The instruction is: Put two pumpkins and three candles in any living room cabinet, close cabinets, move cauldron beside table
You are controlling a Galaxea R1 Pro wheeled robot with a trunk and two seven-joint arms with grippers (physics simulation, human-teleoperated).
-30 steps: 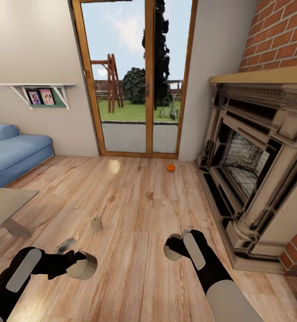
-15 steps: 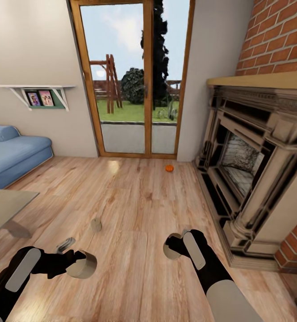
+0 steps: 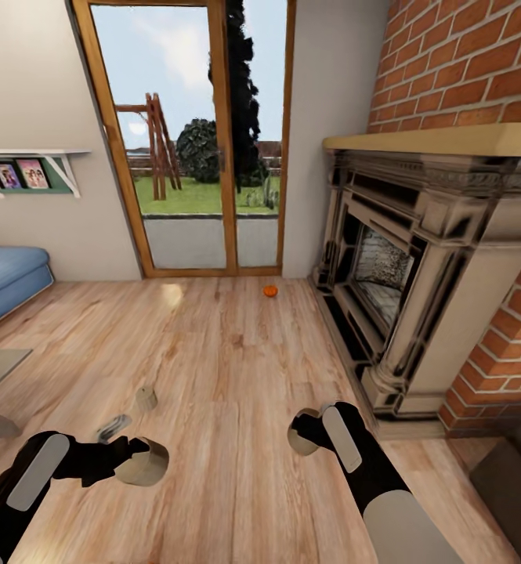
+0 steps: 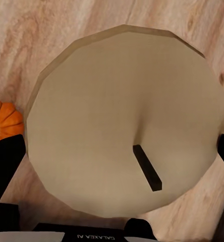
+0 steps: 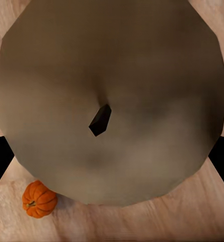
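Both hands are loaded: the left gripper (image 3: 139,458) has its fingers clamped on a candle (image 3: 144,464), and the right gripper (image 3: 311,433) is clenched on another (image 3: 300,441). A third candle (image 3: 146,398) stands on the floor, with a pumpkin (image 3: 269,291) by the fireplace (image 3: 417,266). Best to steer smoothly to the cabinet, grips firm, wrists level.
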